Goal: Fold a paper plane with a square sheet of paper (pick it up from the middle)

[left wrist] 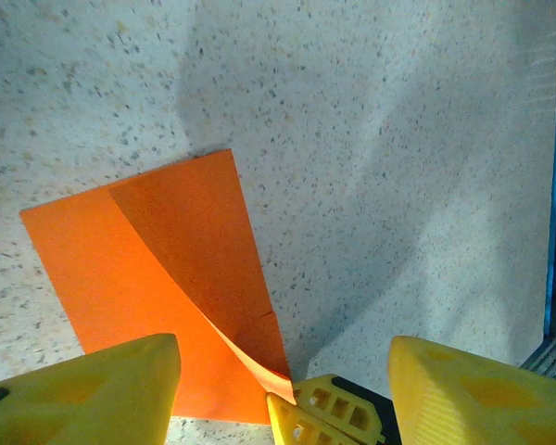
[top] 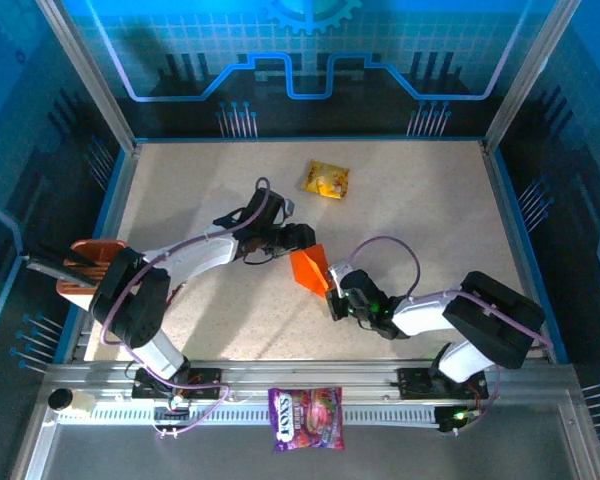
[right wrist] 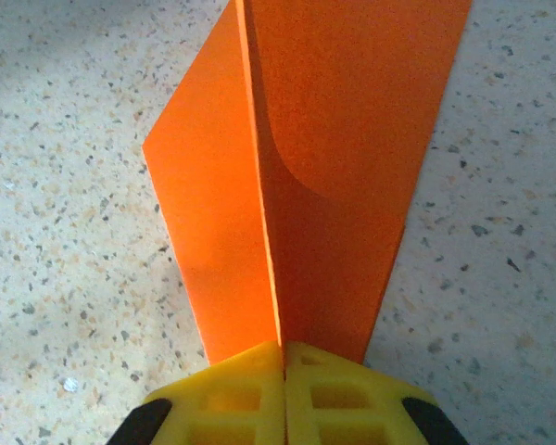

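The square sheet of paper (top: 309, 267) is bright orange and lies folded at the table's middle, between both arms. In the right wrist view the paper (right wrist: 343, 139) shows two flaps meeting at a raised centre crease. My right gripper (right wrist: 284, 350) is shut on the near end of that crease. My right gripper (top: 334, 288) sits just right of the sheet. My left gripper (top: 298, 240) hovers at the sheet's far-left side. Seen from the left wrist, the left gripper (left wrist: 283, 357) is open, its yellow fingers (left wrist: 93, 389) straddling the paper (left wrist: 148, 269) without touching it.
A glossy yellow snack packet (top: 325, 180) lies on the far part of the table. A purple printed bag (top: 306, 418) rests on the front rail between the arm bases. An orange-brown holder (top: 80, 268) stands at the left edge. Blue walls enclose the speckled table (top: 420, 210).
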Tool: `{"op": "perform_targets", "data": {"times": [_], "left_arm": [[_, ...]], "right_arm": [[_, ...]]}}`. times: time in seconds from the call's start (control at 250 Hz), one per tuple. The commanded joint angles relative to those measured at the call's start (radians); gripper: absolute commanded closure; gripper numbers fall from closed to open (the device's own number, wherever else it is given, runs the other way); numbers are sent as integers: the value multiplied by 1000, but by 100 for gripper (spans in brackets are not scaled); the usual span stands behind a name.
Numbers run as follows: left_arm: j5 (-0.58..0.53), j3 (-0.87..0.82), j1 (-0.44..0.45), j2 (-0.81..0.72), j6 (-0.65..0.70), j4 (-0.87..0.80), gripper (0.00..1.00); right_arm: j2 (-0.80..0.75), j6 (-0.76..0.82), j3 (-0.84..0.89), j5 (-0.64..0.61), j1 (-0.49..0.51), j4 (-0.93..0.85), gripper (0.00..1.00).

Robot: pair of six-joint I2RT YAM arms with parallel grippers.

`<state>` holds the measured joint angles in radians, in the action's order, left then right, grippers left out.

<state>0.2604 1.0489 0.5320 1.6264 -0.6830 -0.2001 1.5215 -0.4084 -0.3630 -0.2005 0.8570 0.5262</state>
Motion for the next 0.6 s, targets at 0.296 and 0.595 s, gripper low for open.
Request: {"op": "perform_targets", "data": {"times": [0.296,0.595], "left_arm": [[0,-49,-7,-44,-36,31,44],[83,-122,-7,-21,-84,146,80]], "right_arm": [[89,-133,5,322,-133,60,94],[147,-197,15,430,-185,114,94]]}}
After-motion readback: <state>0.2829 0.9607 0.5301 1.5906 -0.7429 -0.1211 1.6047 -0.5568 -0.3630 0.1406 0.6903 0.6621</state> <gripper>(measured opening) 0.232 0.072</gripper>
